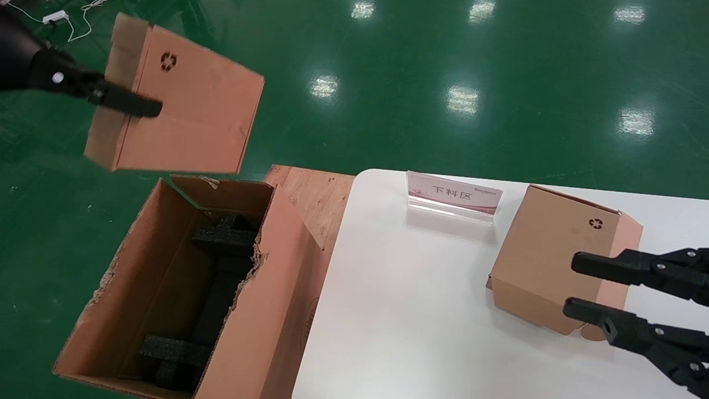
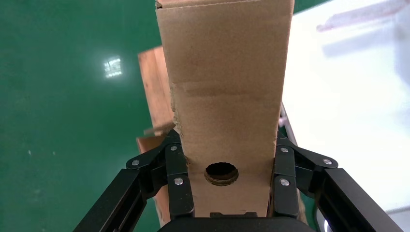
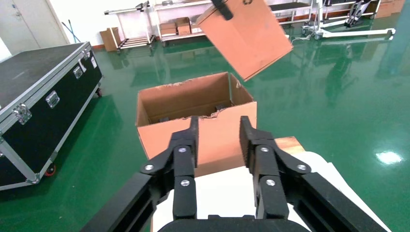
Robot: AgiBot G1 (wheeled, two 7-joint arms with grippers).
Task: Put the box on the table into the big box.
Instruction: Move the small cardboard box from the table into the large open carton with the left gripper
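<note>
Open mouth of the big box [image 1: 138, 288] unobstructed from above, black foam inserts [image 1: 221, 238] inside.

L gripper [image 2: 227, 186] | jaws clamp the box [image 2: 225, 87] | near the big box

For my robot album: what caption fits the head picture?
Left gripper lifts the box above the big box.

Object counts
3 cartons: flat box [image 1: 183, 105], big box [image 1: 166, 288], cube carton [image 1: 554, 255]; 1 sign [image 1: 451, 197]; 2 grippers.
</note>
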